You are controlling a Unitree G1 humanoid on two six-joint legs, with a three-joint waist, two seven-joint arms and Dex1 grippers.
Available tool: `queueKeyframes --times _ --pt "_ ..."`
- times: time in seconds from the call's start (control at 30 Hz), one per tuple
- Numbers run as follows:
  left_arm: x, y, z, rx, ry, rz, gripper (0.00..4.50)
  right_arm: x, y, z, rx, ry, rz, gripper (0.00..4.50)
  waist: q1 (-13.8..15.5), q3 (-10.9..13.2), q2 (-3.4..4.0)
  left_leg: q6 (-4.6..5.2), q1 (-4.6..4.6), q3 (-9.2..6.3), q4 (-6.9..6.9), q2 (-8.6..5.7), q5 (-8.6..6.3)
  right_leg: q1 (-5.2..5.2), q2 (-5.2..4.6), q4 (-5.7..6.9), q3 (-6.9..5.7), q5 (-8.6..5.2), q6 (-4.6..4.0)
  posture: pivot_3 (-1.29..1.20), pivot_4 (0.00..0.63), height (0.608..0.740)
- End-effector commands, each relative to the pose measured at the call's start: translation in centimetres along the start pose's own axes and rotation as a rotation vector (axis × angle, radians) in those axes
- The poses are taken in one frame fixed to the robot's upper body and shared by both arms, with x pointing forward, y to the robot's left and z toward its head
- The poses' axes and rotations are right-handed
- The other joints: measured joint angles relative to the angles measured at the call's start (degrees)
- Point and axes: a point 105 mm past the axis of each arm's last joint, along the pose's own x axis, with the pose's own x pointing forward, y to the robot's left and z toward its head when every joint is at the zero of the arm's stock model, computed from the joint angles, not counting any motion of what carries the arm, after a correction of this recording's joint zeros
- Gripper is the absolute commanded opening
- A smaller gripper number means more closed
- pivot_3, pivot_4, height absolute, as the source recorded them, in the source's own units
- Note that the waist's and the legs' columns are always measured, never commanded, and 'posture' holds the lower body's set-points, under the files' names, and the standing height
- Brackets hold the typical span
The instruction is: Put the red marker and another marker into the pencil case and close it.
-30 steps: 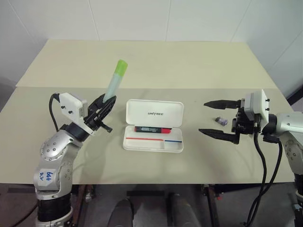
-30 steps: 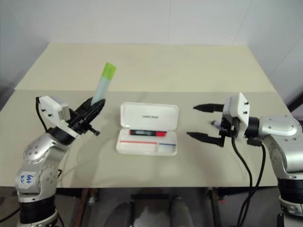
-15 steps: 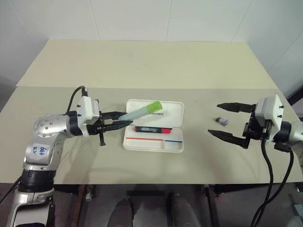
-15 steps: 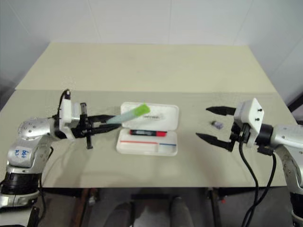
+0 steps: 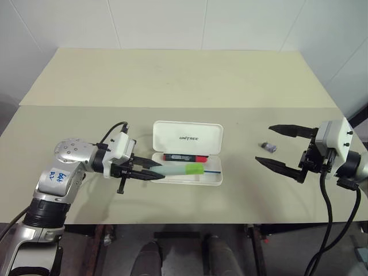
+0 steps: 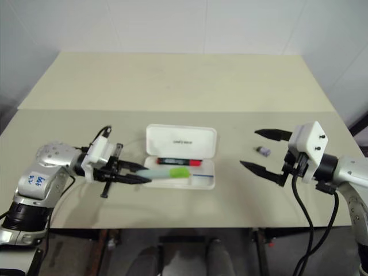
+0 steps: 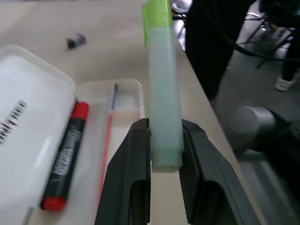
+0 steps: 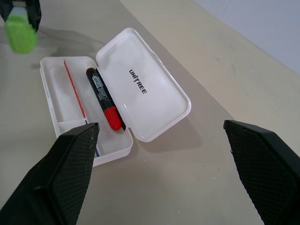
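Note:
The white pencil case (image 5: 172, 133) lies open at the table's middle, lid raised toward the far side. The red marker (image 5: 185, 156) lies inside the tray along the hinge, also clear in the right wrist view (image 8: 104, 102). My left gripper (image 5: 156, 171) is shut on the tail of the mint-green marker (image 5: 181, 169), which points right and lies about level over the tray's front part. I cannot tell if it touches the tray. In the left wrist view both black fingers (image 7: 131, 173) clamp the green marker (image 7: 163, 103). My right gripper (image 6: 248, 148) hangs open right of the case, holding nothing.
A small grey-purple nub (image 5: 268, 147) lies on the table near my right gripper's fingers. The cream table (image 5: 184, 80) stretches far behind the case. Its front edge runs close below both arms.
My left gripper swung down and to the right, tipping the green marker from upright to level over the case's tray. My right gripper drew slightly back to the right, still open.

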Motion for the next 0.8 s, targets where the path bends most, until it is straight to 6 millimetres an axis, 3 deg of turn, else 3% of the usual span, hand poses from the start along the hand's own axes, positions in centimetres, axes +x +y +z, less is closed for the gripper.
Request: queueKeyframes --times 0.03,0.47,0.6,0.8 --pt "-0.5 0.1 0.1 -0.024 0.031 -0.027 0.38 -0.3 0.0 1.2 -0.04 -0.025 -0.013 4.5 0.01 0.0 0.0 0.0 0.0 0.0 0.0 0.0 0.0 0.0 0.0 0.0 0.0 0.0 0.0 0.0 0.15 0.74" --pt "-0.6 1.2 -1.3 -0.109 0.108 -0.078 0.38 -0.2 0.9 1.2 0.005 -0.033 0.007 4.5 0.04 0.0 0.0 0.01 0.0 -0.01 0.0 0.0 0.0 -0.01 0.01 0.02 0.0 0.0 0.01 0.0 0.15 0.74" --pt "-0.2 1.9 -1.8 -0.124 0.133 -0.092 0.38 0.0 2.3 1.3 0.062 -0.023 0.085 4.5 0.08 0.0 0.0 0.01 0.0 -0.02 0.0 0.0 0.01 -0.01 0.01 0.05 0.0 0.02 0.04 0.0 0.15 0.74" --pt "0.1 2.7 -2.2 -0.121 0.154 -0.09 0.38 0.1 2.7 1.4 0.065 -0.021 0.077 4.5 0.06 0.0 -0.01 0.02 -0.02 -0.03 0.01 0.0 0.01 -0.02 0.02 0.06 0.0 0.05 0.11 0.0 0.15 0.74"
